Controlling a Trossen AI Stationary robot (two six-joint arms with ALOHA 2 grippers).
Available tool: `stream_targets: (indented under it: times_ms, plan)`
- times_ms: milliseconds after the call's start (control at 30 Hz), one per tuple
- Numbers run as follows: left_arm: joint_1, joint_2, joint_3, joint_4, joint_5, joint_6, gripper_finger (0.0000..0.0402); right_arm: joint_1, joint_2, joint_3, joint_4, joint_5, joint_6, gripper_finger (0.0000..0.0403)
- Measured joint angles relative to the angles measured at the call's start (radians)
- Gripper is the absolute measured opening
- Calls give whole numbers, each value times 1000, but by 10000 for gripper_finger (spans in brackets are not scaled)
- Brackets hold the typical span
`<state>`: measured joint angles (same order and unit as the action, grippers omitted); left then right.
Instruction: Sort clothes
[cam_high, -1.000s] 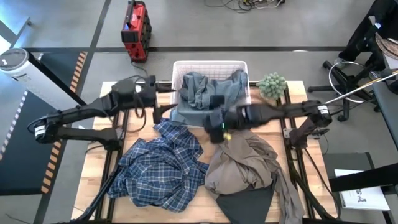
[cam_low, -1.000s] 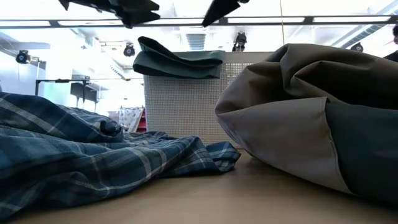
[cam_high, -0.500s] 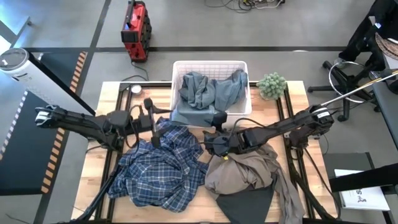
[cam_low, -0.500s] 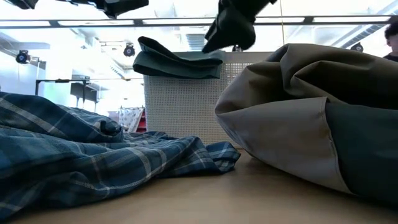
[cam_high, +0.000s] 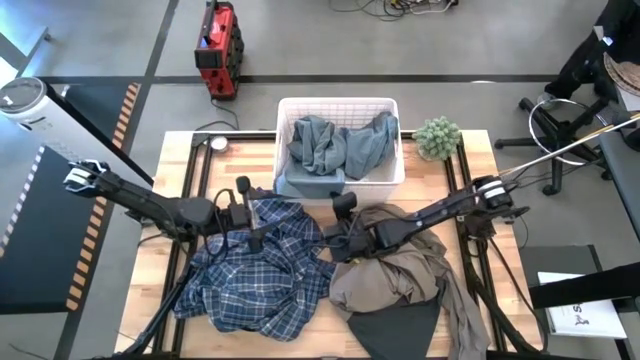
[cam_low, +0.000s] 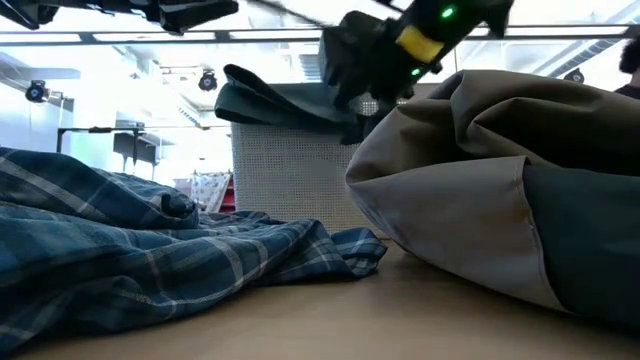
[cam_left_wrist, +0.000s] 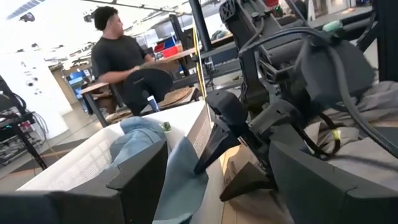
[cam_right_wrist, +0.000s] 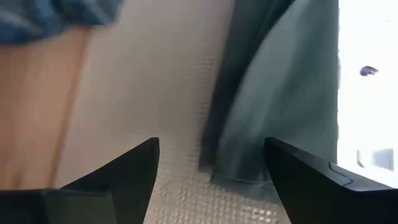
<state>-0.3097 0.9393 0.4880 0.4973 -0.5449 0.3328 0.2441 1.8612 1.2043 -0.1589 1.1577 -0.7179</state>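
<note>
A grey-blue shirt (cam_high: 335, 145) fills the white bin (cam_high: 340, 103), and one fold hangs over the bin's near wall (cam_right_wrist: 261, 93). The blue-white plaid shirt (cam_high: 260, 265) lies spread on the table's near left. The taupe garment (cam_high: 395, 265) is heaped to its right, on top of the dark grey-green tee (cam_high: 395, 330). My left gripper (cam_high: 254, 212) hovers open above the plaid shirt's far edge, pointing right. My right gripper (cam_high: 335, 235) hangs open at the taupe heap's left edge, facing the bin (cam_right_wrist: 211, 143).
A small green potted plant (cam_high: 437, 137) stands at the table's far right, beside the bin. Bare wood shows at the table's left side (cam_high: 165, 250). Beyond the table a person (cam_left_wrist: 118, 56) sits at a bench, and a red machine (cam_high: 217, 45) stands on the floor.
Both grippers have sunk, and the left one has come away from the bin's near rim toward the table's near edge. The left one has swung out over the plaid shirt. The right one has dropped to the taupe heap's left edge and rolled. The clothes have kept still.
</note>
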Motion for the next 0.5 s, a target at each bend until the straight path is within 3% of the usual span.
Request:
stream_targets:
  times_ms: [167,400,500]
  plan:
    - [-2,21,2,1,-6,0,262,-2,41,34,24,89,-60,219]
    - [-13,20,-1,7,-6,9,250,-4,-7,107,26,82,-121,20]
    - [-22,13,1,5,-6,30,245,-5,-49,162,25,69,-133,14]
